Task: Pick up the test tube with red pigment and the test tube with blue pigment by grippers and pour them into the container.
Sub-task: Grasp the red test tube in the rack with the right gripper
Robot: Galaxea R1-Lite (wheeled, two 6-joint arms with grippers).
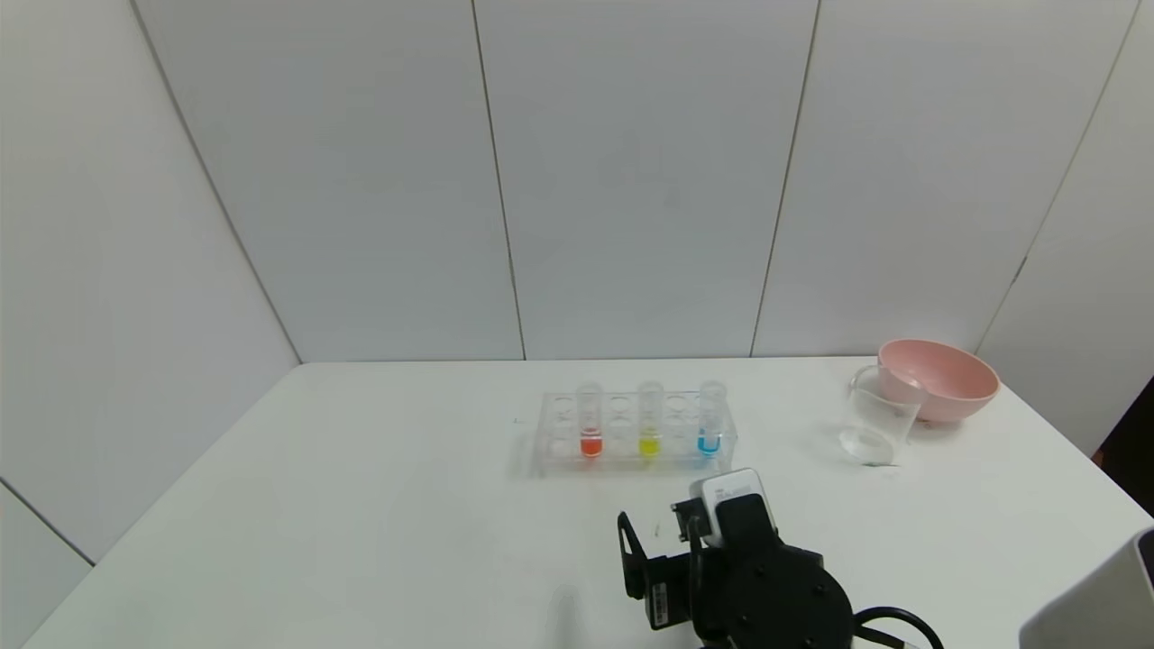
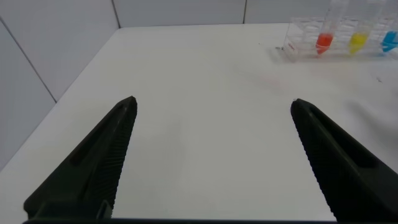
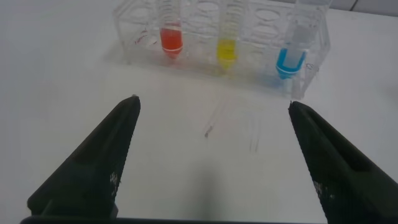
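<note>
The test tube with red pigment (image 1: 590,433) and the test tube with blue pigment (image 1: 710,431) stand upright in a clear rack (image 1: 550,442) at the middle of the table. The container (image 1: 874,424), a clear glass beaker, stands to the right of the rack. My right gripper (image 1: 655,532) is open and empty, low over the table just in front of the rack. Its wrist view shows the gripper (image 3: 212,102), the red tube (image 3: 171,38) and the blue tube (image 3: 290,61) ahead of it. My left gripper (image 2: 212,101) is open and empty over bare table, with the red tube (image 2: 324,41) far off.
A yellow-liquid tube (image 1: 649,433) stands between the red and blue ones. A pink bowl (image 1: 942,379) sits right behind the beaker. Grey wall panels close in the table at the back and left. A pale grey body (image 1: 1091,595) shows at the front right corner.
</note>
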